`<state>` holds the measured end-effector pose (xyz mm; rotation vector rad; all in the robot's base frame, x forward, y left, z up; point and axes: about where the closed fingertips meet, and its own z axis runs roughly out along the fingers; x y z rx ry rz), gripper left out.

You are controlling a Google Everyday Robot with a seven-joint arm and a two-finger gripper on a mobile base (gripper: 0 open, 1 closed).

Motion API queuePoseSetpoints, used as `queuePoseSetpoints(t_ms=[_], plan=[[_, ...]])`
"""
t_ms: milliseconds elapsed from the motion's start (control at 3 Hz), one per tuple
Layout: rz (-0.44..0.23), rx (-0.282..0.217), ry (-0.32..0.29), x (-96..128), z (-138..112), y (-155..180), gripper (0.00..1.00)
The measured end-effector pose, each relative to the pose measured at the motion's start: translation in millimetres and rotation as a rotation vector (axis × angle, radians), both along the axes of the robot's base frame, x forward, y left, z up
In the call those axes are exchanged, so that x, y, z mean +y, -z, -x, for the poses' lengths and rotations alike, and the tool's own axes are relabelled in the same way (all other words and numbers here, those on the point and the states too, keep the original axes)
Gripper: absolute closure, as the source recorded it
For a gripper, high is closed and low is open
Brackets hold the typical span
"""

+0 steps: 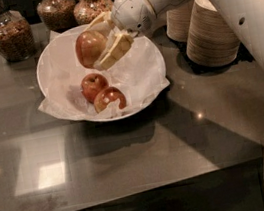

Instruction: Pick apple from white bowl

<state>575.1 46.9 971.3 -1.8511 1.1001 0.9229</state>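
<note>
Sitting on the surface, the white bowl lay under the gripper, jaws clamped on the apple, held above bowl's back half, clear of 2 smaller apples. Best was slow vertical lift, firm grip.

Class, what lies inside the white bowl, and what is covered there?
Inside the white bowl: crinkled white paper and two small red apples, touching. The pincer holds the apple over the bowl. The paper covers the bowl's bottom.

Pale red-yellow apple clamped in claw, hanging clear above rear of paper-lined white bowl.
</note>
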Motion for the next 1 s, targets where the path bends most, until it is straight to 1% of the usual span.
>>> queuePoseSetpoints(t_ms=[333, 667, 1000], plan=[[0.008, -0.041, 0.022, -4.2, 25.7, -8.8, 1.0], [0.01, -0.077, 0.074, -27.6, 53.2, -17.3, 1.0], [0.018, -0.095, 0.116, -51.0, 71.6, -22.0, 1.0]])
